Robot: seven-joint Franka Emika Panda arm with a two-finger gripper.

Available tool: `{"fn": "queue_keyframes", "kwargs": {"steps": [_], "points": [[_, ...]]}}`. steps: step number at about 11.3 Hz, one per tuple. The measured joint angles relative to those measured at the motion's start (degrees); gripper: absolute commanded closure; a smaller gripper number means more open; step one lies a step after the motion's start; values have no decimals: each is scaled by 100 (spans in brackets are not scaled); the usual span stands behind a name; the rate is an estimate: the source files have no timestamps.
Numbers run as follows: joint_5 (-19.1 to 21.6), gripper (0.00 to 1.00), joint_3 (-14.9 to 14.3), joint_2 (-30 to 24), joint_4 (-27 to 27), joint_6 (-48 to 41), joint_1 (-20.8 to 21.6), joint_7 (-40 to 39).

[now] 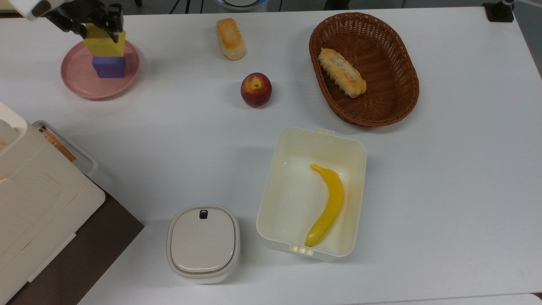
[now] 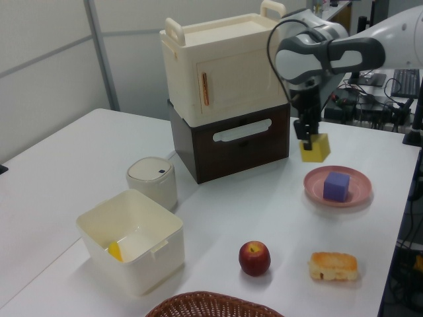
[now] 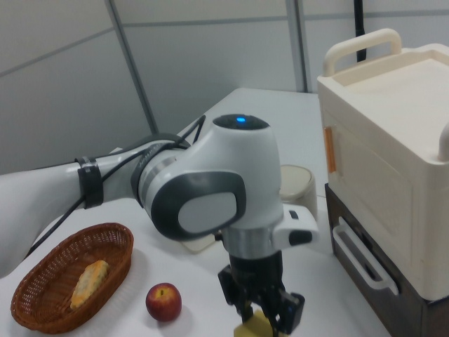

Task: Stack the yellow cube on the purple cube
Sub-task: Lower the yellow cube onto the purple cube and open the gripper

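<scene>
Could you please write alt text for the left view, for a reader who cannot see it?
A robot gripper holds the yellow cube in the air, up and to the left view's left of the purple cube on a pink plate. Nearer on the white table are an apple, bread and an open bin.

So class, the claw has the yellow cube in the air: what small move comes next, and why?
Probably shift sideways toward the plate. In the left view the claw holds the yellow cube above the table, to the left view's left of the purple cube, not yet over it.

Pale-yellow cube [image 1: 104,45], violet cube [image 1: 109,66], pink plate [image 1: 76,82], brown woven basket [image 1: 394,55].
</scene>
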Motion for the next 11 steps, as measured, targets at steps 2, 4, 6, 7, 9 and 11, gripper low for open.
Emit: {"fn": "queue_keyframes", "kwargs": {"steps": [2, 4, 6, 7, 9, 11], "points": [[-10, 87, -225, -15, -121, 5, -44, -385], [-18, 86, -414, 41, -196, 25, -141, -855], [-18, 77, -467, 217, -245, 109, -266, -1072], [-18, 70, -466, 344, -247, 144, -273, -1085], [-18, 52, -462, 590, -248, 272, -260, -1087], [-34, 11, -443, 724, -238, 303, -233, -1088]]}}
